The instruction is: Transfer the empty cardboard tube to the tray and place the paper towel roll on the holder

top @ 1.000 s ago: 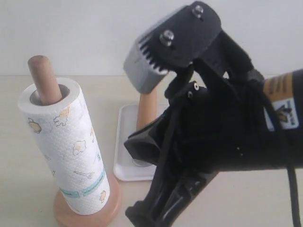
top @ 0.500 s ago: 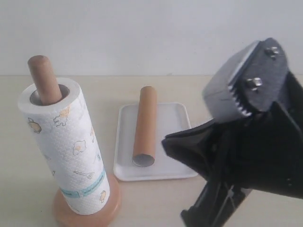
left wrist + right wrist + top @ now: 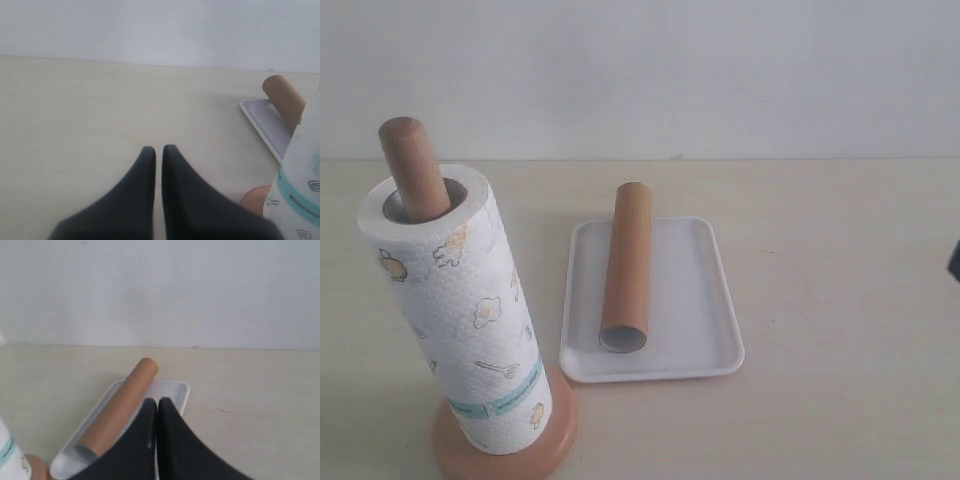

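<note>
The brown cardboard tube (image 3: 624,268) lies lengthwise in the white tray (image 3: 705,310), its far end resting over the back rim. The paper towel roll (image 3: 460,310) stands threaded on the wooden holder (image 3: 408,165), whose pole sticks out above it and whose disc base (image 3: 555,440) shows below. My left gripper (image 3: 158,150) is shut and empty over bare table, with the roll (image 3: 302,175) beside it. My right gripper (image 3: 158,402) is shut and empty, raised in front of the tray (image 3: 172,389) and tube (image 3: 125,402). Only a dark sliver of the right arm (image 3: 954,262) shows in the exterior view.
A pale wooden tabletop (image 3: 840,260) runs back to a plain white wall (image 3: 670,70). No other objects are in view.
The right arm, which filled the exterior view's foreground, has swung right and almost left the frame. Tube, tray, roll and holder have not moved.
</note>
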### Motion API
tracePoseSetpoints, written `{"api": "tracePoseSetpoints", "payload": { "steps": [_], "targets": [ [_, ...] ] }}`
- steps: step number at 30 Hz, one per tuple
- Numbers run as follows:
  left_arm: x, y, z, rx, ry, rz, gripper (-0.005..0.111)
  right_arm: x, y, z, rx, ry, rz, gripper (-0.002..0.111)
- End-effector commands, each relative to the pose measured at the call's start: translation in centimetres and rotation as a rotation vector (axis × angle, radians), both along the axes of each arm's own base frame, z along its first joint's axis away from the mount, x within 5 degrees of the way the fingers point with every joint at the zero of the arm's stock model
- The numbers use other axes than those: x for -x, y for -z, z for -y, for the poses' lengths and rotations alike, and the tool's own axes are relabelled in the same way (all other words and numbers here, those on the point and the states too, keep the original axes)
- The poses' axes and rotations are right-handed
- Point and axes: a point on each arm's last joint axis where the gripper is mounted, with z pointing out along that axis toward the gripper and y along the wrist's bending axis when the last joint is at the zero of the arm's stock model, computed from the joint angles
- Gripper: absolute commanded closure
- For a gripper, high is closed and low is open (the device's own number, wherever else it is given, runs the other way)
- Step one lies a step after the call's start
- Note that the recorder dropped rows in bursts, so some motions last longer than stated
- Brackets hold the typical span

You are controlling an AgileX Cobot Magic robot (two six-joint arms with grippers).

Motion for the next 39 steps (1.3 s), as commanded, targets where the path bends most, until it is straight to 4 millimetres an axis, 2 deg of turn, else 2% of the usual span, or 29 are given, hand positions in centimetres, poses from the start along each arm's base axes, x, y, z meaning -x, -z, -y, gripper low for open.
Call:
{"api": "tracePoseSetpoints", "payload": {
  "steps": [1,6,11,19,24,28,39],
  "targets": [
    [0.0,0.0,0.0,0.007,0.004,0.013,0.103,1.3,1.7,1.6,-0.060,0.109,0.043,0.108],
    [0.0,0.0,0.0,0.007,0.004,0.013,0.103,2.3,3.4,2.5,-0.080,0.172,0.086,0.108],
    [0.0,0.0,0.0,0.007,0.004,0.013,0.103,3.4,3.0,3.1,-0.109,0.220,0.171,0.108],
    [0.0,0.0,0.0,0.007,0.004,0.013,0.103,3.4,3.9,3.7,-0.072,0.341,0.088,0.108],
    [0.0,0.0,0.0,0.007,0.004,0.013,0.103,3.4,5.2,4.3,-0.032,0.448,-0.042,0.108],
    [0.0,0.0,0.0,0.007,0.004,0.013,0.103,3.6,6.2,4.3,0.035,0.454,-0.144,0.108],
    [0.0,0.0,0.0,0.007,0.004,0.013,0.103,3.6,6.3,4.3,0.121,0.437,-0.133,0.108]
  ]
}}
